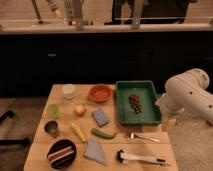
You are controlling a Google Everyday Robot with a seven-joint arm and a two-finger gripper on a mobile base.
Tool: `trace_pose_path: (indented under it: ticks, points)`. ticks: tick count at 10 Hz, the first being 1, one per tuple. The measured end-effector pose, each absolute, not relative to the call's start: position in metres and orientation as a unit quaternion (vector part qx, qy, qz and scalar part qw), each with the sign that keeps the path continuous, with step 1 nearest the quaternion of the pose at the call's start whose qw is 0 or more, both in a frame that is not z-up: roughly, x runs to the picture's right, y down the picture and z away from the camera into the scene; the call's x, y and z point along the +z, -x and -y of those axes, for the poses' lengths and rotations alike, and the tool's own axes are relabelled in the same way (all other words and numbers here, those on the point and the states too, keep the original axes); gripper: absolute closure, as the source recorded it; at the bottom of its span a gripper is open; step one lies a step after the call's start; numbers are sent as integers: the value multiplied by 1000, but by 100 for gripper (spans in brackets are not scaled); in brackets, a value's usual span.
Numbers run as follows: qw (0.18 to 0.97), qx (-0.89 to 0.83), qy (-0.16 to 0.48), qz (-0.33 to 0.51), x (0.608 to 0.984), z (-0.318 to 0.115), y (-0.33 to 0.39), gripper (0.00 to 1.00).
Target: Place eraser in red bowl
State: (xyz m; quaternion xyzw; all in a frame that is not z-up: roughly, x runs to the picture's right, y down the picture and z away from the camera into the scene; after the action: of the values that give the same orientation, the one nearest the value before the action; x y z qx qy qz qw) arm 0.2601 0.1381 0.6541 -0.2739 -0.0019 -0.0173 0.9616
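The eraser, striped reddish-brown, white and black, lies inside a dark bowl at the table's front left corner. The red bowl is orange-red and sits near the back middle of the table, left of the green tray. My white arm stands off the table's right edge. My gripper hangs down at the table's right edge beside the tray, far from both the eraser and the red bowl.
A green tray holds grapes. A blue-grey sponge, banana, green vegetable, grey cloth, white cup, green cup, metal cup, fork and brush lie on the table.
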Motion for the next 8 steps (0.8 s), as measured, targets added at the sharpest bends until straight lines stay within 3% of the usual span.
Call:
trace_pose_path:
  ticks: [8]
  points:
    - [954,-130,260,71,614,-174,-163,20]
